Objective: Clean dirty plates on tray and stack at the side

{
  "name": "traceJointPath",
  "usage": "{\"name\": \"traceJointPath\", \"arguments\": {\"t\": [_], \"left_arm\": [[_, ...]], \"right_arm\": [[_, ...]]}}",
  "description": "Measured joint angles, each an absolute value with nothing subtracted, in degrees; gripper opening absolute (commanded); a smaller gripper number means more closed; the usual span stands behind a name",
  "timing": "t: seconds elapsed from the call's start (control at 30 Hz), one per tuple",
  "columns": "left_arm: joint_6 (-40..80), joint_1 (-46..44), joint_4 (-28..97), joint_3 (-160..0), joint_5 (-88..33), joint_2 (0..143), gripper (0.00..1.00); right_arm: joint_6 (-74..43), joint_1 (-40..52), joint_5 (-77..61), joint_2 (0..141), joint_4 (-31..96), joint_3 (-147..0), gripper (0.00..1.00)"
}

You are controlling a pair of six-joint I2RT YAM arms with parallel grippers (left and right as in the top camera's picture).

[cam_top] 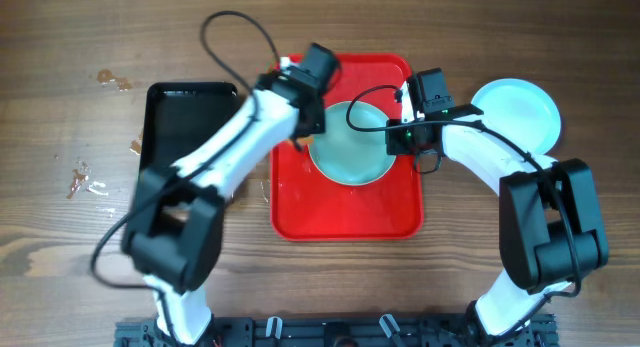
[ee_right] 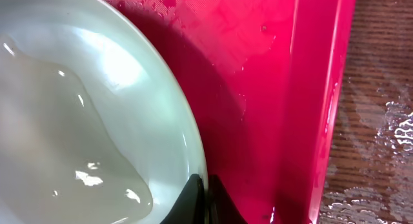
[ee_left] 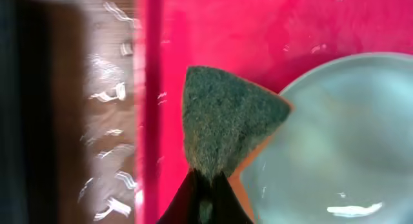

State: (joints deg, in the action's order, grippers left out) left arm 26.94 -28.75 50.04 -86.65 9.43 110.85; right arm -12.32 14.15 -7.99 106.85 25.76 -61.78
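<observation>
Droplets [cam_top: 85, 177] glisten on the wooden surface [cam_top: 60, 267] at the far left, and next to them lies a black tray [cam_top: 190, 127]. The left end effector [cam_top: 303, 127] reaches across it to the left part of the red tray [cam_top: 345, 212]. In the left wrist view this end effector [ee_left: 206, 183] has its two fingers pinched tight on the narrow end of a grey-green sponge [ee_left: 226, 117]. The sponge fans out over the tray floor [ee_left: 226, 30], and its right corner overlaps the rim of the plate [ee_left: 342, 133]; whether it presses down there cannot be told. The plate [cam_top: 350, 147] sits in the upper middle of the red tray, pale and shiny with a wet film. The right end effector [cam_top: 397, 137] meets it at its right edge. In the right wrist view the fingers [ee_right: 193, 198] are nearly closed, gripping the plate [ee_right: 97, 88] by its rim, with wet tray floor [ee_right: 258, 75] just beside. A second plate [cam_top: 515, 112] rests on the surface well to the right, outside the tray.
</observation>
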Motion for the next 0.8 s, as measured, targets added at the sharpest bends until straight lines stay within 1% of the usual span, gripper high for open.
{"name": "traceJointPath", "arguments": {"t": [0.07,0.17,0.3,0.37,0.5,0.6,0.63,0.67,0.7,0.73,0.8], "left_arm": [[27.9,-25.34,54.92,-86.76,7.09,107.5,0.04],[28.14,-17.82,60.42,-86.78,5.65,102.98,0.04],[23.53,-7.64,64.49,-86.76,5.21,100.47,0.04],[20.29,-2.9,62.5,-84.93,5.19,100.27,0.04],[15.66,3.53,49.43,-73.3,4.99,99.88,0.04],[10.98,4.64,42.7,-65.54,4.08,99.9,0.04],[9.17,4.62,41.15,-64.05,3.4,99.9,0.11],[7.49,4.6,40.16,-62.96,2.83,99.9,0.22],[6.0,4.56,39.16,-62.17,2.39,99.9,0.42],[5.06,4.58,38.7,-61.84,1.98,99.9,0.99],[3.86,4.58,38.17,-61.76,1.56,99.9,1.0]], "right_arm": [[-12.32,14.17,-7.88,106.85,26.13,-61.89,0.04],[-12.32,14.15,-7.88,106.85,26.24,-61.93,0.04],[-12.32,14.17,-7.88,106.85,26.28,-61.93,0.05],[-12.32,14.17,-7.88,106.85,26.28,-61.95,0.04],[-12.32,14.17,-7.86,106.85,26.35,-62.0,0.04],[-12.32,14.17,-7.86,106.85,26.33,-62.0,0.04],[-12.32,14.17,-7.86,106.85,26.33,-62.0,0.04],[-12.32,14.17,-7.86,106.85,26.3,-62.0,0.04],[-12.32,14.17,-7.86,106.85,26.3,-62.0,0.04],[-12.32,14.17,-7.86,106.85,26.3,-62.0,0.04],[-12.32,14.17,-7.88,106.83,26.44,-62.0,0.04]]}}
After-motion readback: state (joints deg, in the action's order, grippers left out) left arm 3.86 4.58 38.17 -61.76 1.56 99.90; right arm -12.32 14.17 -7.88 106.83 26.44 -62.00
